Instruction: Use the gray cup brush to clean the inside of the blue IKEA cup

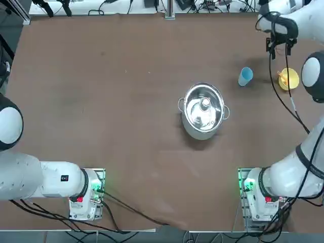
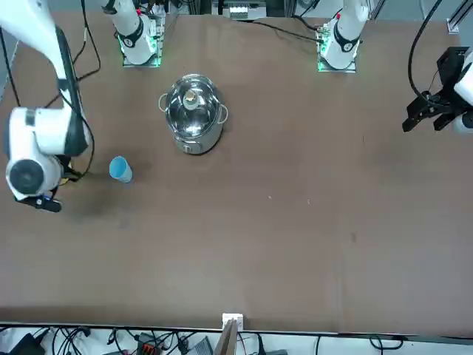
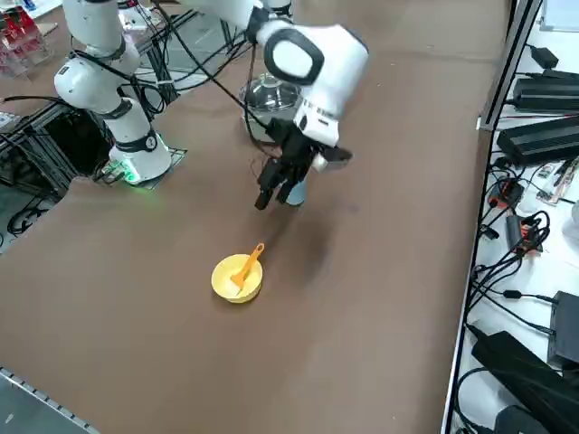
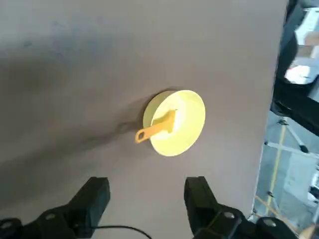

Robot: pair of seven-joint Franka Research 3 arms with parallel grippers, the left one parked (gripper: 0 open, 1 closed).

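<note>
Brown matte surface; cables and black gear along its edges. Right tool hovers, fingers apart, empty, above the yellow bowl, which holds the orange spatula. Blue IKEA cup, smooth plastic, stands nearby, beside a lidded steel pot.

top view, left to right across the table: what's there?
steel pot → blue IKEA cup → right gripper, open, raised over the table → yellow bowl holding the orange spatula.
</note>
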